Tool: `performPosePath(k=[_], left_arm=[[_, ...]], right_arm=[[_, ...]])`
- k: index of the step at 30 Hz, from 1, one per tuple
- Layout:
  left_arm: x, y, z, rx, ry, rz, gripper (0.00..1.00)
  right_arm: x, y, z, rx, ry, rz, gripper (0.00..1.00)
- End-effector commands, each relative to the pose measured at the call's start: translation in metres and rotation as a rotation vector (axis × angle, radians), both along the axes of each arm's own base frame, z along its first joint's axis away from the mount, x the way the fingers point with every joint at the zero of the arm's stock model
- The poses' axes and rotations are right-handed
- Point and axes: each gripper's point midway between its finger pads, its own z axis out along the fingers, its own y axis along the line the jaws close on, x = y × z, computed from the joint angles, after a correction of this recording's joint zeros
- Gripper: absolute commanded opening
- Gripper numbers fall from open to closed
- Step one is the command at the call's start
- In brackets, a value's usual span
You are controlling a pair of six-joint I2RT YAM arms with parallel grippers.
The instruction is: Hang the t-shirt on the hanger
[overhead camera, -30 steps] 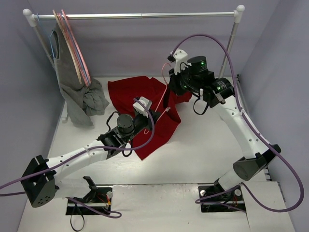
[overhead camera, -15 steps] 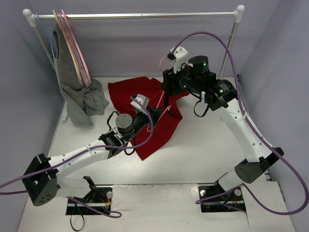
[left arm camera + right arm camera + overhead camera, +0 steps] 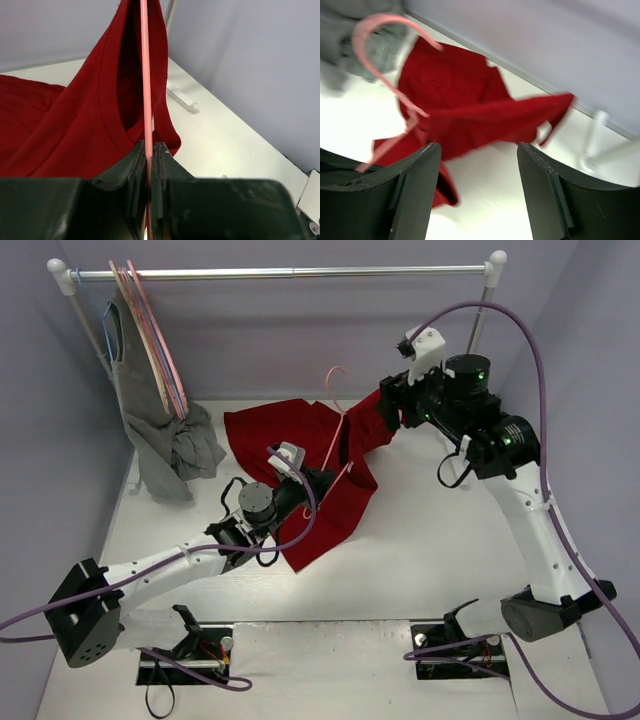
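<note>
Sprawling over the white table [image 3: 420,520], the deep-red cloth t-shirt [image 3: 270,435] lies rumpled, one hemmed opening lifted beside the thin pale-pink wire hanger [image 3: 145,75], whose hook stands clear above the cloth. Since a second ago the right arm has swung up and to the right, away from the hook. Its right pincer [image 3: 477,150] gapes, released. The left arm reaches low, left pincer [image 3: 149,147] clenched on the hanger's wire.

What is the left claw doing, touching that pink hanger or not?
Touching. The left wrist view shows the left gripper shut on the hanger, its wire pinched from both sides with no gap.
</note>
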Motion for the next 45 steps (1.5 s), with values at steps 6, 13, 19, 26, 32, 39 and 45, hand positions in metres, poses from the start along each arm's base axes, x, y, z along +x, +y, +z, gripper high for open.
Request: performPosePath(k=[6,13,19,26,32,39,45], left_arm=[[-0.016,0.007,0.086,-0.203,-0.155,-0.034,0.0],[-0.021,0.011,0.093,-0.2,-0.158,-0.043,0.0],[-0.024,0.015,0.095,-0.188,-0.157,-0.041,0.0],[-0.032,0.012,0.098,-0.174,-0.157,-0.086,0.0],[-0.035,0.01,0.104,-0.169,-0.164,-0.104,0.0],[-0.043,0.001,0.105,-0.13,-0.161,-0.173,0.0],[-0.049,-0.002,0.103,-0.094,-0.161,-0.211,0.0]], right_arm=[[0.009,-0.027,-0.012,-0.204,-0.203,0.049,0.64],[0.028,-0.012,-0.025,-0.316,-0.352,0.161,0.65],[0.037,-0.002,-0.01,-0.3,-0.433,0.189,0.66],[0.045,0.015,-0.015,-0.29,-0.439,0.258,0.69],[0.044,0.028,-0.022,-0.3,-0.423,0.339,0.71],[0.039,0.039,-0.032,-0.305,-0.398,0.423,0.65],[0.033,0.047,-0.042,-0.301,-0.373,0.497,0.51]])
